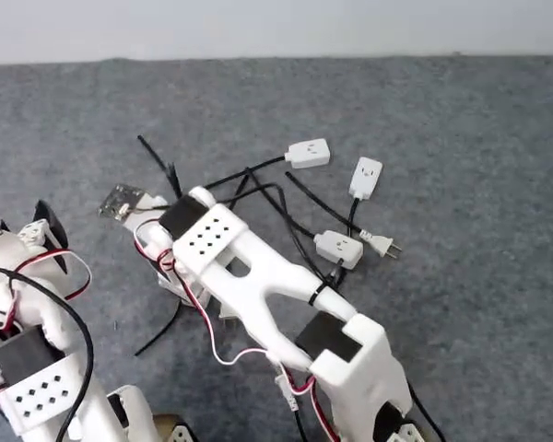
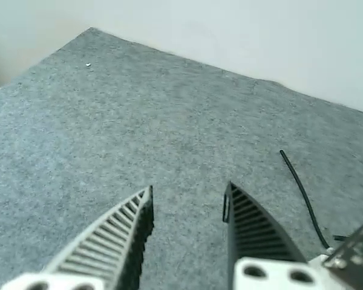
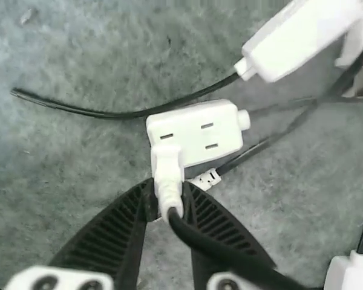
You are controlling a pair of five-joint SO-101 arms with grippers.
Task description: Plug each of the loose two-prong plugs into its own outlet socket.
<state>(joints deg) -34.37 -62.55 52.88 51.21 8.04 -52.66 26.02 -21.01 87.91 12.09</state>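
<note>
My right gripper (image 3: 166, 208) is shut on a white two-prong plug (image 3: 167, 175) with a black cord. The plug's front end is over the slotted top face, at one end, of a white outlet socket (image 3: 196, 132) lying on the carpet; its prongs are hidden. In the high view three more white sockets lie apart: one at the back (image 1: 307, 153), one to its right (image 1: 366, 177) and one nearer (image 1: 338, 247), with a loose plug (image 1: 380, 244) beside that last one. My left gripper (image 2: 187, 211) stands open over bare carpet at the left, with nothing between its fingers.
Black cords (image 1: 258, 189) tangle between the sockets and run under the right arm (image 1: 258, 267). A loose black cable end (image 2: 299, 187) lies on the grey carpet (image 1: 461, 110). A small circuit board (image 1: 122, 203) sits left of the arm.
</note>
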